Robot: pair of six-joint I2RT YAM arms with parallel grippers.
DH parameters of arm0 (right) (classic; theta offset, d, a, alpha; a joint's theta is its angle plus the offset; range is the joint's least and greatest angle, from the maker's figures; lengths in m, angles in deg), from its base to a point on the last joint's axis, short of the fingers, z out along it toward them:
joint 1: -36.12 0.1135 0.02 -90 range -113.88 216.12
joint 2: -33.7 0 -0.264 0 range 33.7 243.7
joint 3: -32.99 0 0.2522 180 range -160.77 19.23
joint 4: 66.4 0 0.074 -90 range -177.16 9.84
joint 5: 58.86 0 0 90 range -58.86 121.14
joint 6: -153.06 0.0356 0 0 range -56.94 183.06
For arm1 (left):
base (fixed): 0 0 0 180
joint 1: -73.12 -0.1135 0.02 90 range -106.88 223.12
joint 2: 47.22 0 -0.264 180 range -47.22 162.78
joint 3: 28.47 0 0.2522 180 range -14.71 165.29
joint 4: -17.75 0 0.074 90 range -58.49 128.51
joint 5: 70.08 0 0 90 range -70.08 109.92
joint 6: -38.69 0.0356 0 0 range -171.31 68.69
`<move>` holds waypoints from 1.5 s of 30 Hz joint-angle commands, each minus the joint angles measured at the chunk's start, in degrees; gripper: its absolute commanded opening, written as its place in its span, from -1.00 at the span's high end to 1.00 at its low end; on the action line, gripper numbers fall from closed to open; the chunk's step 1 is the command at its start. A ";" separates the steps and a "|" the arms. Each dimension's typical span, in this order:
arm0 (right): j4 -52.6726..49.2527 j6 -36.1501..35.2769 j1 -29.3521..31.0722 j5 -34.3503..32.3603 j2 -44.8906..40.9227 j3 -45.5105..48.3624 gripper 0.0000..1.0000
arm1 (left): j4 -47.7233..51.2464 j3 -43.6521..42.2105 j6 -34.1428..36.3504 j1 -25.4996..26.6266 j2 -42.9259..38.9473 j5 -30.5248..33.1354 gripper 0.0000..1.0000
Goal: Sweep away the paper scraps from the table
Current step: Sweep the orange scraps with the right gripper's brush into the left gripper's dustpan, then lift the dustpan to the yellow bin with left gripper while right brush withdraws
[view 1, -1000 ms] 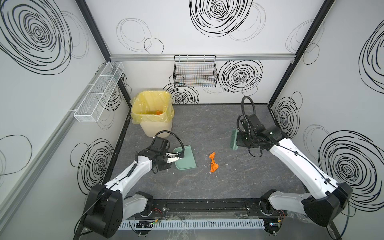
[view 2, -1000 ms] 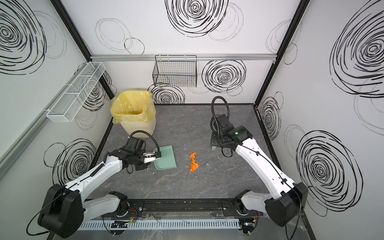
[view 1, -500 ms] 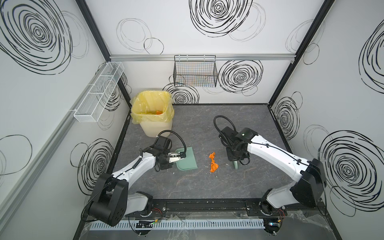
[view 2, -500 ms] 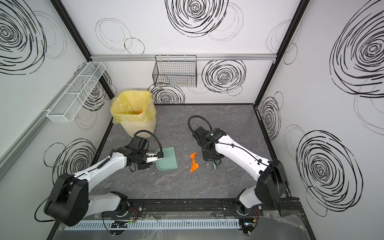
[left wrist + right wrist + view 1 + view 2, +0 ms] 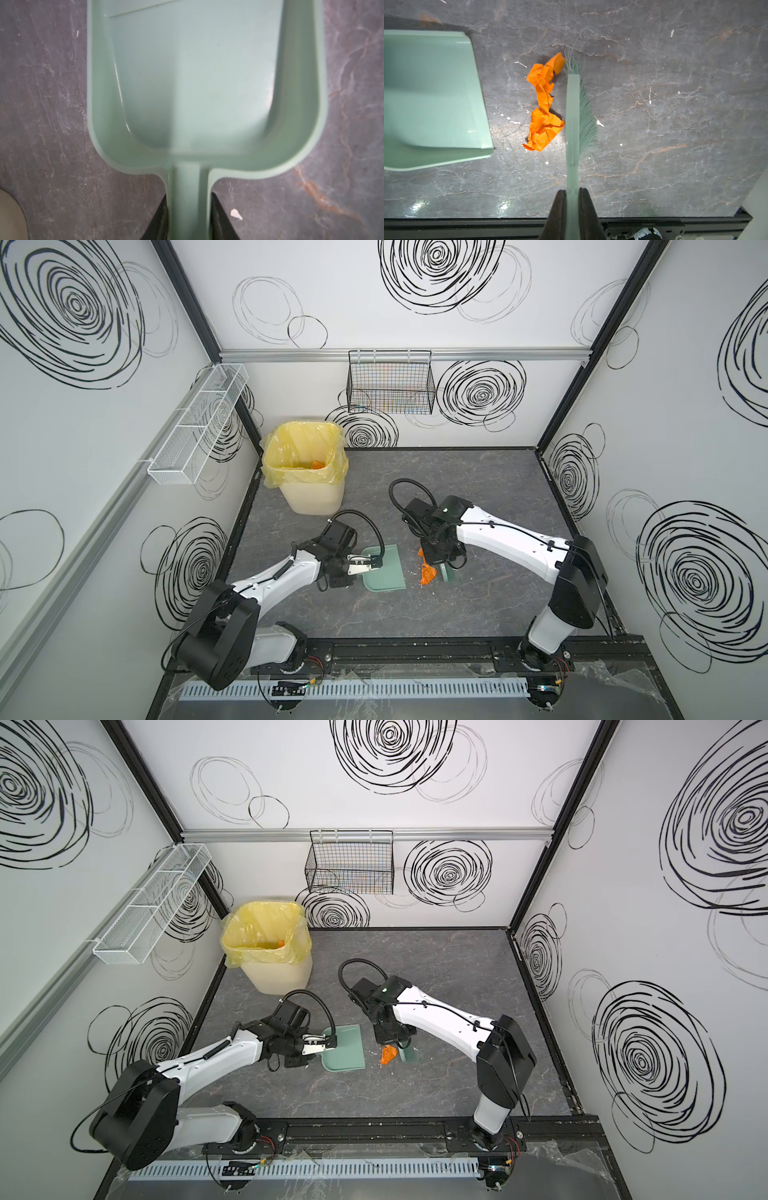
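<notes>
Crumpled orange paper scraps (image 5: 544, 104) lie on the dark grey table (image 5: 478, 489), also visible in both top views (image 5: 427, 572) (image 5: 387, 1054). My right gripper (image 5: 572, 193) is shut on the handle of a pale green brush (image 5: 572, 116), whose bristles rest on the table against the scraps' right side. My left gripper (image 5: 189, 216) is shut on the handle of a green dustpan (image 5: 197, 72). The dustpan (image 5: 384, 568) lies flat left of the scraps, with its open lip facing them across a small gap. The pan holds nothing.
A cream bin with a yellow liner (image 5: 305, 472) stands at the back left, with orange paper inside. A black wire basket (image 5: 390, 385) hangs on the back wall and a white mesh shelf (image 5: 199, 427) on the left wall. Tiny white flecks dot the table.
My right arm has swung the brush from the right side of the table to the middle and set it down beside the orange scraps. The left arm has slid the dustpan a little toward the scraps and the front.
</notes>
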 commanded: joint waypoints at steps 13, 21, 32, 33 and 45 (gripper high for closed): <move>8.27 -0.33 3.58 9.98 2.54 -6.79 1.00 | -3.09 0.18 -3.26 2.63 3.32 -1.10 1.00; 7.76 -0.53 2.90 10.47 -2.19 -7.06 1.00 | -3.61 -0.43 -4.02 2.40 3.46 -1.93 1.00; 0.77 -1.63 -3.92 6.77 -13.02 -3.99 1.00 | -2.65 2.68 -7.19 -1.88 -0.25 -8.32 1.00; 0.70 -1.96 -5.29 6.58 -14.11 -3.41 1.00 | -1.95 3.42 -7.30 -2.32 -0.85 -8.85 1.00; 9.51 -6.49 -15.22 9.26 -22.07 9.95 1.00 | 15.93 22.54 -2.75 -10.59 -6.34 -15.13 1.00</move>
